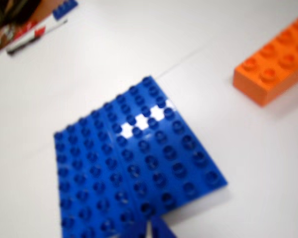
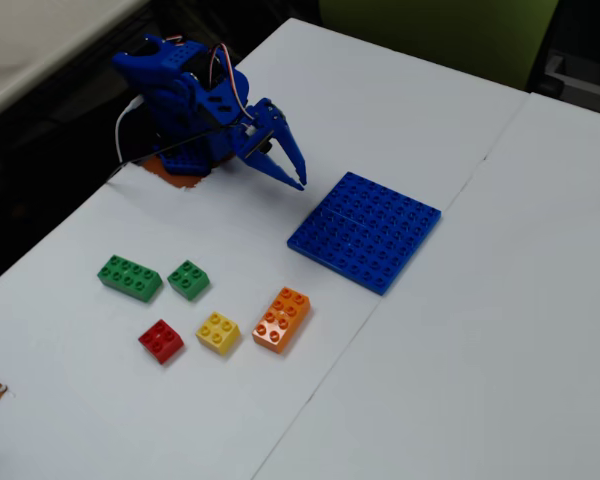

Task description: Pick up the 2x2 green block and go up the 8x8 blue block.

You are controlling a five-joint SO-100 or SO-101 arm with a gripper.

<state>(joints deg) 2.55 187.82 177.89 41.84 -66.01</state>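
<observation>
The 2x2 green block (image 2: 188,279) lies on the white table at the left of the fixed view, beside a longer green brick (image 2: 130,277); the wrist view does not show it. Right of centre lies the 8x8 blue block (image 2: 365,231), flat, and it fills the lower middle of the wrist view (image 1: 134,163). My blue gripper (image 2: 300,183) hangs just off the plate's left corner, well above and right of the green block. Its fingertips meet and hold nothing. In the wrist view only the gripper's tips (image 1: 150,229) show at the bottom edge.
A red brick (image 2: 161,340), a yellow brick (image 2: 218,331) and an orange brick (image 2: 282,319) lie in a row below the green ones. The orange brick (image 1: 273,69) also shows at the wrist view's right. A marker pen (image 1: 32,37) lies at the top left there.
</observation>
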